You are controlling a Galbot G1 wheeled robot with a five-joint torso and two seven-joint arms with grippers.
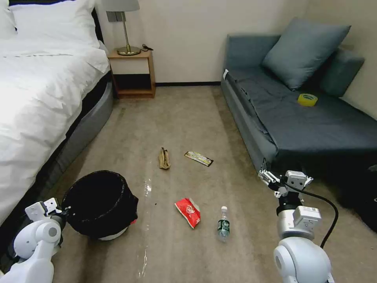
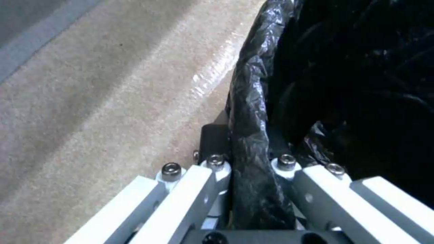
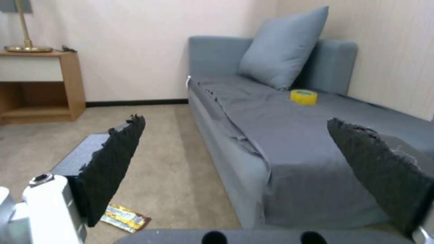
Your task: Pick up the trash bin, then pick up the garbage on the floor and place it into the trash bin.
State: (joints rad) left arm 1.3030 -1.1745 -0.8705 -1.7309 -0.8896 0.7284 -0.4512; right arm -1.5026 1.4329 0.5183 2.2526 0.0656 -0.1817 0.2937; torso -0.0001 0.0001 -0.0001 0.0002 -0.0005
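- Left pincer [image 2: 251, 162] pinches the rim of the small round white bin with crinkly black liner [image 1: 100, 204], tilted at the beige carpet.
- Right pincer [image 1: 284, 181] hovers spread, empty.
- Next, probably: lift the bin, then reach the nearby red snack packet [image 1: 188, 211].

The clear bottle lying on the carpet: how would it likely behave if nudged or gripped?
The bottle lies on its side, so a sideways nudge would probably roll it. It looks nearly empty, so likely light. Thin clear plastic may dent or slip under a firm squeeze from the open right pincer.
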